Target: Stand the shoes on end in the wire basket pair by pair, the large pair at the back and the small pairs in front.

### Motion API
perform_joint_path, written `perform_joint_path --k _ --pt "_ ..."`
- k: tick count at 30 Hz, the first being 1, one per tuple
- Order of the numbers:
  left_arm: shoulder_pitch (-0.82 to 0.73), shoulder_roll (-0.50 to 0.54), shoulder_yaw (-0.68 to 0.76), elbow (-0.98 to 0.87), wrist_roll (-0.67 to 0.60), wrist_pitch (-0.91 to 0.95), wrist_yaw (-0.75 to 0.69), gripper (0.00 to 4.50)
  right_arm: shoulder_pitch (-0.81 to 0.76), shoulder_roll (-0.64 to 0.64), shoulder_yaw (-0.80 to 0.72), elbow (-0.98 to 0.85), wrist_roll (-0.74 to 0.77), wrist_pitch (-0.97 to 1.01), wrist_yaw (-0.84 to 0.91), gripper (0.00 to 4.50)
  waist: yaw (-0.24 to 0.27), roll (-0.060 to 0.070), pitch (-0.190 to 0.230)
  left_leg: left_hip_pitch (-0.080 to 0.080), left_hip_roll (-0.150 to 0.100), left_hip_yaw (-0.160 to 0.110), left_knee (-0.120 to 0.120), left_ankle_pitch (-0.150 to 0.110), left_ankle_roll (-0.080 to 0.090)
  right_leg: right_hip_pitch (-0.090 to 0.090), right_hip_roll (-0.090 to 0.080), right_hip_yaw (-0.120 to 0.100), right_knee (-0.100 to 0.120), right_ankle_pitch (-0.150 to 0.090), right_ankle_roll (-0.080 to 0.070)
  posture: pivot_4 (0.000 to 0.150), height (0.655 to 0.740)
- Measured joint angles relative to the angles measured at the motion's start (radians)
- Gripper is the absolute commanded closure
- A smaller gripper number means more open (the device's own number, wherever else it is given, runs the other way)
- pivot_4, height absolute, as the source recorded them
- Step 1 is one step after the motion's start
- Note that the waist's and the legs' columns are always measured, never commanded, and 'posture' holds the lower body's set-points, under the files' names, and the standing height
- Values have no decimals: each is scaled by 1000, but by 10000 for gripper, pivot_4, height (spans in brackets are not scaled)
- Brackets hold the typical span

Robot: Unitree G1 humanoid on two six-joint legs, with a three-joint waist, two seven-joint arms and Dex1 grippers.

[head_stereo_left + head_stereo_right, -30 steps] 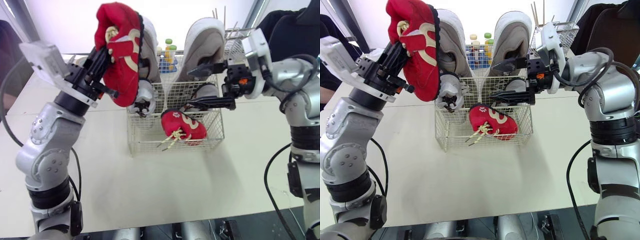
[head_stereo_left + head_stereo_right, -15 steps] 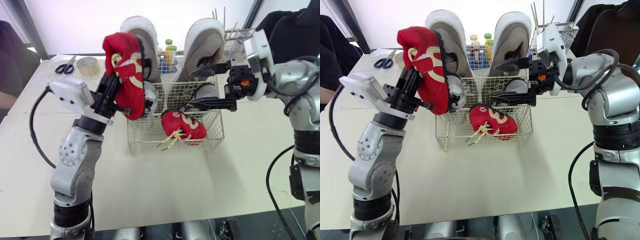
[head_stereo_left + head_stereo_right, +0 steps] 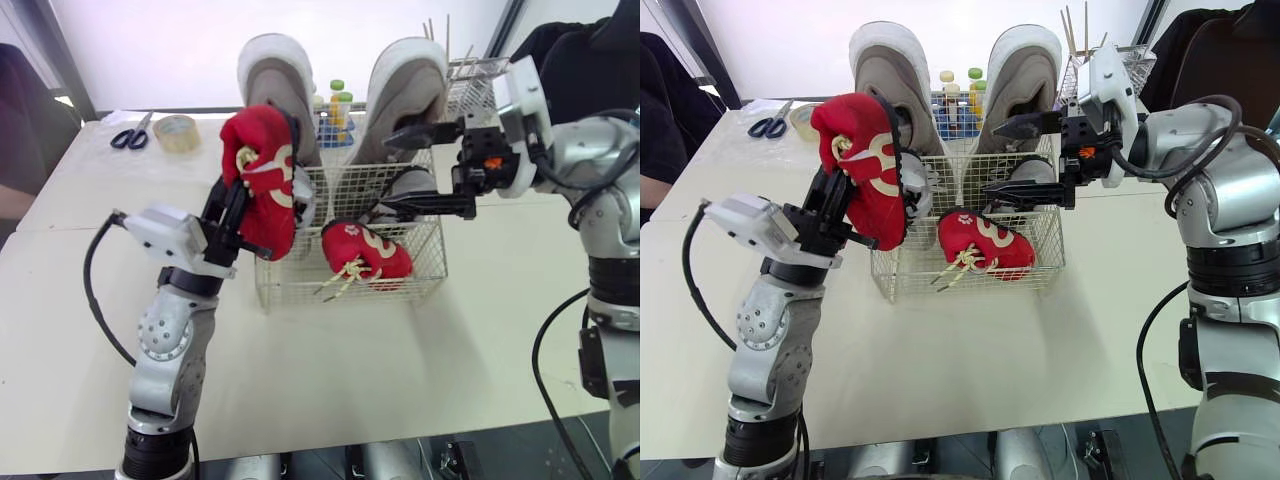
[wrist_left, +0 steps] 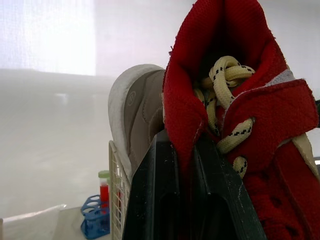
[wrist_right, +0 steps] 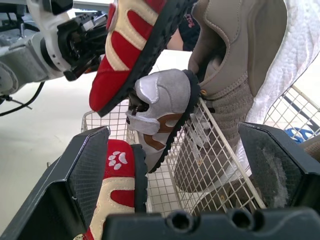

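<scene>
My left gripper [image 3: 228,213] is shut on a red shoe [image 3: 262,180], gripping it by the laced opening [image 4: 220,115]. The shoe hangs toe-down at the front left corner of the wire basket [image 3: 340,285]. Two large beige shoes [image 3: 275,85] [image 3: 410,90] stand on end at the basket's back. A small grey shoe [image 5: 165,100] leans just behind the held shoe, and another grey shoe [image 3: 1025,172] stands at the right. The second red shoe [image 3: 365,255] lies on its side in front. My right gripper [image 3: 385,172] hovers open over the basket's right part, holding nothing.
Behind the basket stand a blue rack of bottles [image 3: 335,115] and a wire holder with sticks [image 3: 470,80]. Scissors [image 3: 130,133] and a tape roll [image 3: 178,130] lie at the back left. A person [image 3: 655,120] sits at the far left.
My left arm has brought the red shoe down from high above to the basket's front left corner. The right gripper has stayed almost still and open.
</scene>
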Motion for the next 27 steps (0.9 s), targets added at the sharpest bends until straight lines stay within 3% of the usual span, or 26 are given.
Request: perform_joint_path --k 8,16,27 --pt "52 -70 -83 120 168 -252 17 44709 -30 -27 9 4 -16 4 37 0 0 6 -3 13 0 0 -2 -2 2 13 -1 0 -4 -1 -1 1500 7400" --pt "117 -113 -135 281 316 -458 74 44709 -73 -42 20 15 -29 27 76 0 -3 14 -8 14 0 0 -4 -2 2 13 -2 1 -5 -2 -4 1500 7400" --pt "214 -140 -149 286 412 -483 140 44709 -114 -32 52 53 -49 30 98 0 -4 15 -9 14 1 2 -14 -2 2 11 -3 1 -16 -1 -8 1500 7400"
